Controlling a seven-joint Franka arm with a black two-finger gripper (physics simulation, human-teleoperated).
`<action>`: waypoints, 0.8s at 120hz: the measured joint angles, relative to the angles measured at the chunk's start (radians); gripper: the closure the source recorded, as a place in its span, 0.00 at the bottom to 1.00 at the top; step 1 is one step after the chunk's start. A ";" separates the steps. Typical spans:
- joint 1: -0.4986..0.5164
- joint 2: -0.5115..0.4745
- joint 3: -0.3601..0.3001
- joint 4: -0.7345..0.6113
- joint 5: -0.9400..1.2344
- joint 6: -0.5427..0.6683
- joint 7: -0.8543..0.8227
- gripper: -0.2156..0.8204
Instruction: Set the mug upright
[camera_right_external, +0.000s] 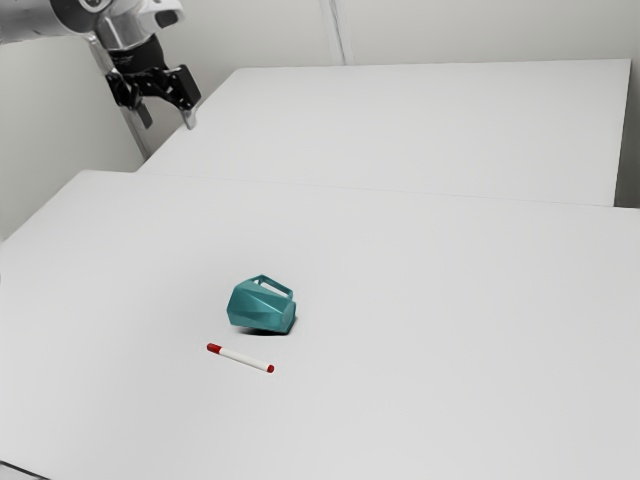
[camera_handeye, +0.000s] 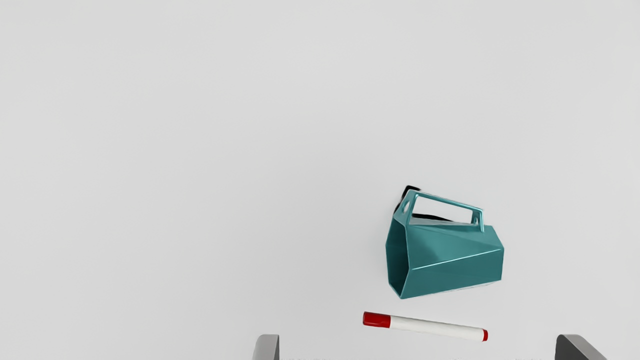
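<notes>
Tool (camera_right_external: 168, 120) raised, pointing down, fingers (camera_handeye: 267, 348) spread, well apart from mug (camera_right_external: 261, 308).

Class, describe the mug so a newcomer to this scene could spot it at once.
On the white table, left of the exterior view's centre, lie two things close together. The mug is the faceted teal one, tipped on its side, its handle away from the marker. Unlike that slim, red-ended white marker, it is broad and hollow.

A teal faceted mug (camera_handeye: 450, 255) lies tipped on its side, apparently flat on the white table (camera_handeye: 200, 150).
</notes>
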 joint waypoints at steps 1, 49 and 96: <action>0.000 0.000 0.000 0.000 -0.004 -0.001 -0.001 0.21; -0.091 -0.079 0.305 -0.556 -0.462 0.202 0.069 0.21; -0.097 0.134 0.426 -0.669 -0.956 0.279 0.420 0.21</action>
